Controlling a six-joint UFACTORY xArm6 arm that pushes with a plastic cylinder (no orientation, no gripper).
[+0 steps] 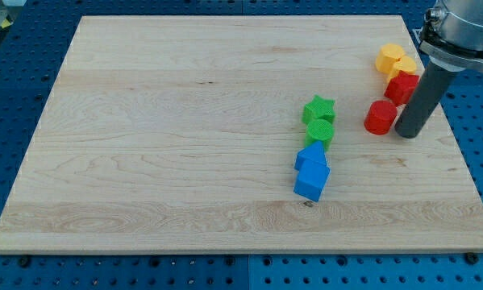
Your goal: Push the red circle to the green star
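Camera view: a pale wooden board (pixel 185 129) lies on a blue perforated table (pixel 7 72) and fills most of the frame. The arm carries no fingers; it ends in a straight dark rod reaching in from the view's top right. My tip (pixel 408 134) rests on the board just to the view's right of the red circle (pixel 379 118), touching it or nearly so.

The red circle sits in the board's right part, a little above mid-height. Close above it and slightly to the right is a second red block (pixel 401 87), shape unclear, partly behind the rod. Above that lie two yellow blocks (pixel 395 60), pressed together near the board's top right corner.

The green star (pixel 318 108) is to the view's left of the red circle, a short gap of bare wood between them. Below the star, touching it, sits a green round block (pixel 319 131). Under that come two blue blocks (pixel 312 171) stacked in a line toward the view's bottom, the lower one cube-like.

The board's whole left half is bare wood out to its left edge. To the right of my tip, a narrow strip of wood separates it from the board's right edge.
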